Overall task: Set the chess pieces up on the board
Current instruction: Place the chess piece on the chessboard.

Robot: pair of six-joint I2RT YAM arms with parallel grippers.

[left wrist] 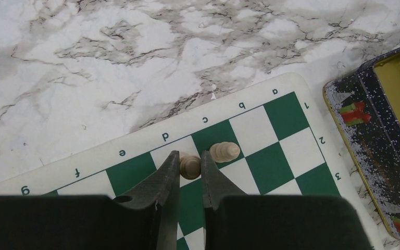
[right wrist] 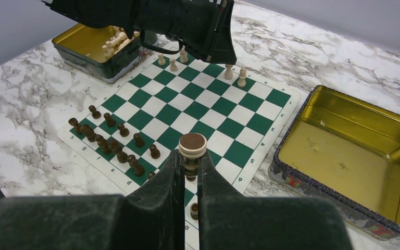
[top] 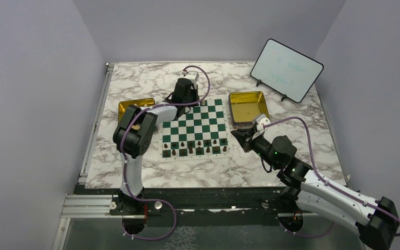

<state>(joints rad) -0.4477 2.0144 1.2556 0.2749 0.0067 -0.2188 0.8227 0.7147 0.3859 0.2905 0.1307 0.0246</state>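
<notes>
We judge both light, slick and tippy, best held mid-stem: left gripper (left wrist: 189, 157) pinches a cream piece (left wrist: 190, 166) on the board (left wrist: 271, 112); right gripper (right wrist: 190, 156) clenches a cream piece (right wrist: 192, 145)

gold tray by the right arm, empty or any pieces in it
Empty: the gold tray shows a bare floor in the right wrist view, nothing inside.

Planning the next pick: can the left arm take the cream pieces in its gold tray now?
Probably not yet: the left pincer is shut on a cream piece at the board; tray pieces lie uncovered.
</notes>
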